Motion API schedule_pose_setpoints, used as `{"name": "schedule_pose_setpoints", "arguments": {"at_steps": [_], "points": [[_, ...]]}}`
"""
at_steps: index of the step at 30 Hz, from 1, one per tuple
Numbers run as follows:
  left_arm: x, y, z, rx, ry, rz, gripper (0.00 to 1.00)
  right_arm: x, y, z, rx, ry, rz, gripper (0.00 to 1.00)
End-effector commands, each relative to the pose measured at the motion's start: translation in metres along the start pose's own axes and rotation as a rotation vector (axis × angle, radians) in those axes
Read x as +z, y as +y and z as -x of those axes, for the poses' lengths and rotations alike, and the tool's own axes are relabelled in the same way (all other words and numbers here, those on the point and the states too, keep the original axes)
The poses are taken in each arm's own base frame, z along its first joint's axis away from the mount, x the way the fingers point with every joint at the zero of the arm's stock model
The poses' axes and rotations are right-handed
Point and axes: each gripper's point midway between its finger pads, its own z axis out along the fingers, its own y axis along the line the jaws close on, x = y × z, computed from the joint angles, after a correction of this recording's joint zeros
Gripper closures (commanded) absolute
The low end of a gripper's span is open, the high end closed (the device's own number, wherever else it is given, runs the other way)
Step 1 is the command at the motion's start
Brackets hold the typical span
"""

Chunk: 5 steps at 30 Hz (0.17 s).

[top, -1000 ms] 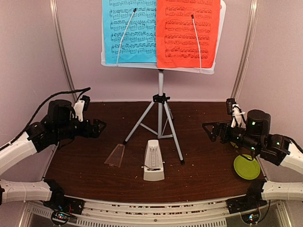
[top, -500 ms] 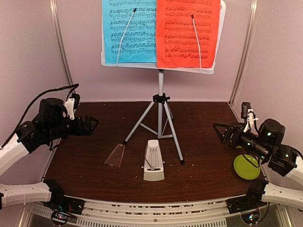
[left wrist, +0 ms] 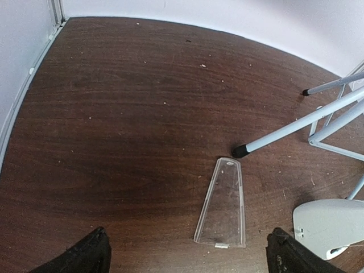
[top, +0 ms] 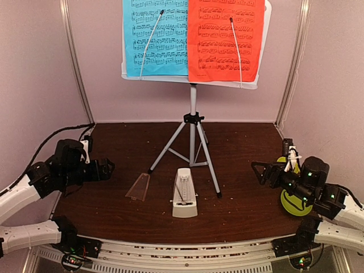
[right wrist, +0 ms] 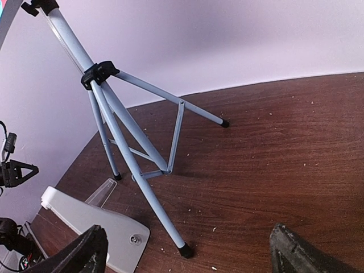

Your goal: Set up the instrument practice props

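A: In the top view, where are the props?

B: The white music-stand desk is at the back, high on its grey tripod. The blue sheet lies on the left half of the desk and the red sheet on the right half, and their edges meet in the middle. A thin wire arm crosses each sheet. The white metronome is on the table, just in front of the tripod legs. A clear cover lies flat beside it, on its left.

A: And the arms?

B: The left gripper hangs at the left edge and the right gripper at the right edge. Both are well apart from the props. A lime-green dish is partly hidden under the right arm.

A: What does the left wrist view show?

B: Its fingers are spread wide with nothing between them. Below them lies the clear cover, close to a rubber foot of the tripod. A corner of the metronome shows at the right.

A: The right wrist view?

B: These fingers are also wide apart and hold nothing. The tripod stands on the dark wood and the metronome is at the lower left.
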Motion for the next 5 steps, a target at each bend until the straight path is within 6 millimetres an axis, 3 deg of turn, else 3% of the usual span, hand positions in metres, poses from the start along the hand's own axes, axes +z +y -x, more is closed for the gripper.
{"name": "schedule_pose_setpoints", "arguments": {"at_steps": [1,5], "points": [[-0.0009,0.0021,0.0093,-0.053,-0.046,0.01,0.02,0.0034,0.0003,0.0051,0.028,-0.033,0.006,0.0],[-0.0003,-0.0002,0.0145,-0.047,-0.049,0.013,0.02,0.0059,0.001,0.0035,0.029,-0.022,0.009,0.0]]}}
